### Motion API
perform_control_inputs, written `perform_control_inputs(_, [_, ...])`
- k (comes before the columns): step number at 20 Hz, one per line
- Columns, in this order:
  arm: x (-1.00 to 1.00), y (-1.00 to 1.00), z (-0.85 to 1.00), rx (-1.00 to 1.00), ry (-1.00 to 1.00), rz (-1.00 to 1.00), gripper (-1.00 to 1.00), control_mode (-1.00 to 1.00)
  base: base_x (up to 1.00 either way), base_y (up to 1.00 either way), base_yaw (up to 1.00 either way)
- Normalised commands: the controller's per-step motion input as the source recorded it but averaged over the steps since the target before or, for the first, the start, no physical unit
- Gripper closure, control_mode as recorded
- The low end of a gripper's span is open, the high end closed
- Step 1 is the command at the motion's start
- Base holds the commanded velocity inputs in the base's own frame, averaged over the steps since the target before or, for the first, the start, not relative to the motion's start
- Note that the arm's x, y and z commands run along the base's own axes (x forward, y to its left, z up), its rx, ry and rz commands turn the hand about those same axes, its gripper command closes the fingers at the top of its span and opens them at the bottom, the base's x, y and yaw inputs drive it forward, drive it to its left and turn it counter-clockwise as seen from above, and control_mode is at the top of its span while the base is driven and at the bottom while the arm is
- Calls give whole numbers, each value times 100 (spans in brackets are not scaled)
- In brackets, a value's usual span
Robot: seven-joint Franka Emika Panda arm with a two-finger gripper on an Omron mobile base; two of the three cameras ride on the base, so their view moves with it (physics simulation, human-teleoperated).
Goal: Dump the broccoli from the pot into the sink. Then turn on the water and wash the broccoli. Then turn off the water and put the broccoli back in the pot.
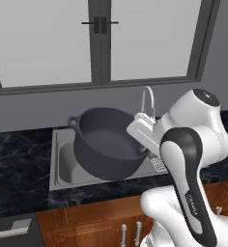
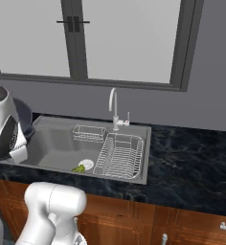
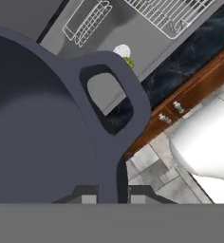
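Note:
The dark blue-grey pot (image 1: 106, 144) hangs roughly upright above the sink (image 1: 62, 170), its mouth facing up and nothing showing inside. My gripper (image 1: 143, 144) is shut on the pot's right rim. In the hand view the pot's wall (image 3: 38, 133) and a loop handle (image 3: 133, 97) loom large, and the rim runs down between my fingertips, where the gripper (image 3: 113, 198) is clamped on it. The small yellow-green broccoli (image 2: 79, 168) lies on the sink floor (image 2: 52, 143) next to the white-rimmed drain (image 2: 86, 164); the hand view shows the broccoli (image 3: 129, 62) past the handle.
A chrome gooseneck faucet (image 2: 114, 107) stands behind the basin, with no stream. A large wire rack (image 2: 119, 154) fills the sink's right part and a small wire basket (image 2: 88, 133) sits at the back. Dark marbled countertop (image 2: 191, 158) surrounds the sink, with wooden cabinets below.

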Motion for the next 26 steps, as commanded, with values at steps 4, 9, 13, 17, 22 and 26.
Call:
perform_control_inputs(4, [8, 69, 0, 0, 17, 2, 100, -100, 0, 0, 0])
perform_control_inputs(9, [1, 57, -8, 0, 12, 2, 100, -100, 0, 0, 0])
perform_control_inputs(13, [2, 44, -16, 0, 6, 3, 100, -100, 0, 0, 0])
perform_control_inputs(17, [13, 41, -23, 0, 2, 1, 100, -100, 0, 0, 0])
perform_control_inputs(22, [20, 45, -28, 0, 0, 1, 100, -100, 0, 0, 0])
perform_control_inputs(26, [23, 46, -26, 0, 2, 0, 100, -100, 0, 0, 0])
